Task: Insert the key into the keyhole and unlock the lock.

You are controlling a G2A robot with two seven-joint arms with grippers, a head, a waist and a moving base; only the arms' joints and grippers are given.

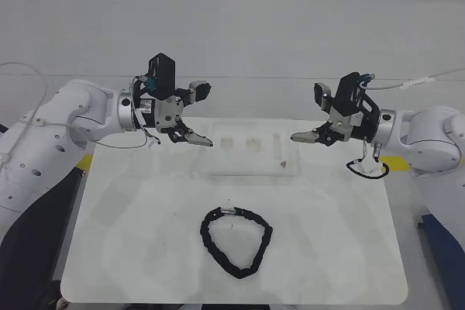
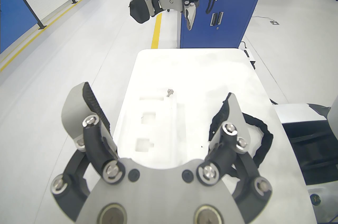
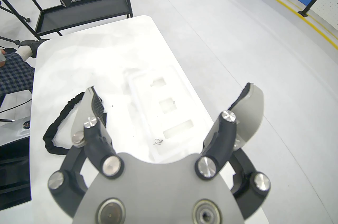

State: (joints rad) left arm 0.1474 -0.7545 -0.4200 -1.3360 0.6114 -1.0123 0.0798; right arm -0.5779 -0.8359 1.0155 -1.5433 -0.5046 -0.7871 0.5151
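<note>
Key of small silvery metal (image 1: 284, 163) lies on the white foam tray (image 1: 252, 164); we see the black fabric-sleeved chain lock (image 1: 235, 240) looped nearby on the white table (image 1: 139, 232). Left gripper (image 1: 204, 116) and right gripper (image 1: 307, 115) hover above the tray's ends, jaws spread wide, empty.

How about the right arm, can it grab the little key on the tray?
Probably yes. The right gripper is open and hangs near the end of the tray where the key lies, with nothing in between. The key is tiny, so pinching it could be tricky.
</note>
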